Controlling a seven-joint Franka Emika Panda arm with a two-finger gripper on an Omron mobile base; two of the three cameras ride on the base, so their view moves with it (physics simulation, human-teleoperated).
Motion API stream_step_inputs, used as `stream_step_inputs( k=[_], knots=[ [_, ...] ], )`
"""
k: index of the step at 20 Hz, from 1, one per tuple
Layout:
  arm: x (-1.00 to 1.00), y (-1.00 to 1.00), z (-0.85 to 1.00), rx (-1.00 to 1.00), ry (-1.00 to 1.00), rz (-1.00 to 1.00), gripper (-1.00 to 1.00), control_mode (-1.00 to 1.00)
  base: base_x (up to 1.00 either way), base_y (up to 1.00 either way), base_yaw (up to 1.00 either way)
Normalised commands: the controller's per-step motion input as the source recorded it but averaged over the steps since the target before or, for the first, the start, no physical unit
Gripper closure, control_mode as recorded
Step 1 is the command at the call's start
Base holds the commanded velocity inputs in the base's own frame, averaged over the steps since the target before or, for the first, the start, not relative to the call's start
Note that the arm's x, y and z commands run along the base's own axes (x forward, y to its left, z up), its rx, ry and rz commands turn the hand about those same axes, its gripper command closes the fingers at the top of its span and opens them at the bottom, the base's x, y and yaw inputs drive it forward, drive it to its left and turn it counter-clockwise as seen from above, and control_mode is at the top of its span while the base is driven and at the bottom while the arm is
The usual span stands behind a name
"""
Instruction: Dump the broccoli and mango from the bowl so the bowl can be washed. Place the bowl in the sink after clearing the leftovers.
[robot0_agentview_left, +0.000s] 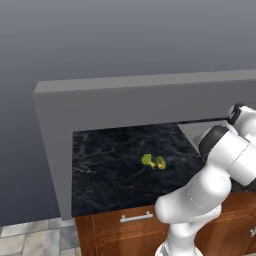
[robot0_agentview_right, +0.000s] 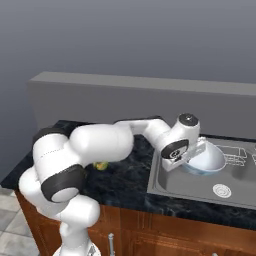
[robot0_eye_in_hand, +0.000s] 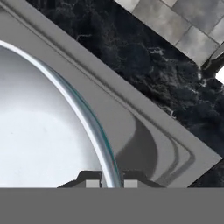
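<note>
The white bowl (robot0_agentview_right: 209, 160) with its bluish rim hangs tilted over the left part of the grey sink (robot0_agentview_right: 170, 184). My gripper (robot0_agentview_right: 193, 157) is shut on the bowl's left rim. In the hand view that rim runs up between my fingertips (robot0_eye_in_hand: 92, 183), and the bowl (robot0_eye_in_hand: 35, 131) is white and bare inside, with the sink (robot0_eye_in_hand: 144, 144) wall beside it. The lumpy broccoli (robot0_agentview_left: 147, 160) and the smooth orange-tinted mango (robot0_agentview_left: 160, 162) lie touching each other on the dark marble counter (robot0_agentview_left: 105, 170), left of the sink. My arm partly hides them in the right base view.
A wire rack (robot0_agentview_right: 235, 152) lies at the sink's back right, and a round drain (robot0_agentview_right: 221, 190) is in the basin floor. A grey wall (robot0_agentview_left: 125, 105) backs the counter. Wooden cabinet fronts with a drawer handle (robot0_agentview_left: 136, 217) run below. Tiled floor (robot0_eye_in_hand: 183, 26) lies beyond the counter edge.
</note>
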Motion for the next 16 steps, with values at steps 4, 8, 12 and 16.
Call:
stream_step_inputs(
  k=[4, 8, 12, 16],
  knots=[
    [0.30, 0.00, -0.14, 0.00, 0.11, -0.21, 1.00, -1.00, 0.00, 0.00, 0.00],
    [0.39, -0.03, -0.33, 0.00, 0.15, -0.33, 1.00, -1.00, 0.00, 0.00, 0.00],
    [0.18, -0.19, -0.20, 0.00, 0.11, -0.43, 1.00, -1.00, 0.00, 0.00, 0.00],
    [0.09, -0.26, -0.03, 0.01, 0.10, -0.10, 1.00, -1.00, 0.00, 0.00, 0.00]
  ],
)
